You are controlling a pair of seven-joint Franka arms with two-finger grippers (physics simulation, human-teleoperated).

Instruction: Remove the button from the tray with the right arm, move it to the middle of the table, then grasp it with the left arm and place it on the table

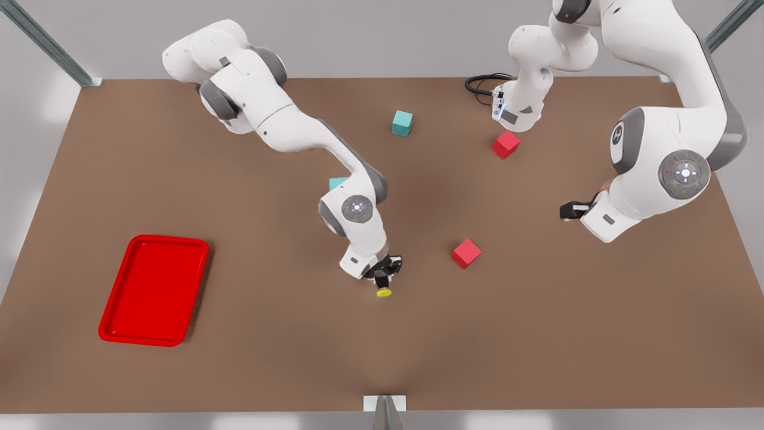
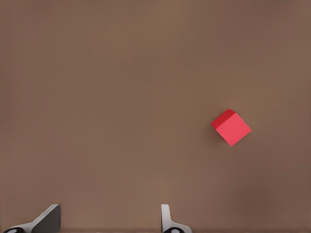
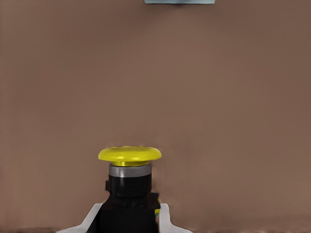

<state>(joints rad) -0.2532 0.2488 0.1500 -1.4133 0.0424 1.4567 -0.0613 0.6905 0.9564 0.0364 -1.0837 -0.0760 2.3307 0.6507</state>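
The button (image 1: 384,291), a dark body with a round yellow cap, is held in my right gripper (image 1: 385,279) near the middle of the table (image 1: 537,334). In the right wrist view the button (image 3: 129,170) sits between the pale fingers (image 3: 164,219), cap pointing outward, with my right gripper (image 3: 129,221) shut on its body. The red tray (image 1: 170,240) lies at the front view's left, far from the button. My left gripper (image 1: 570,210) hangs at the front view's right. In the left wrist view my left gripper (image 2: 108,221) is open and holds nothing.
Two red cubes (image 1: 465,252) (image 1: 506,144) lie right of centre; one red cube (image 2: 231,127) shows below the left wrist. A teal cube (image 1: 402,123) sits at the back, another teal cube (image 1: 336,181) is half hidden behind the right arm. A black cable (image 1: 480,83) lies at the far edge.
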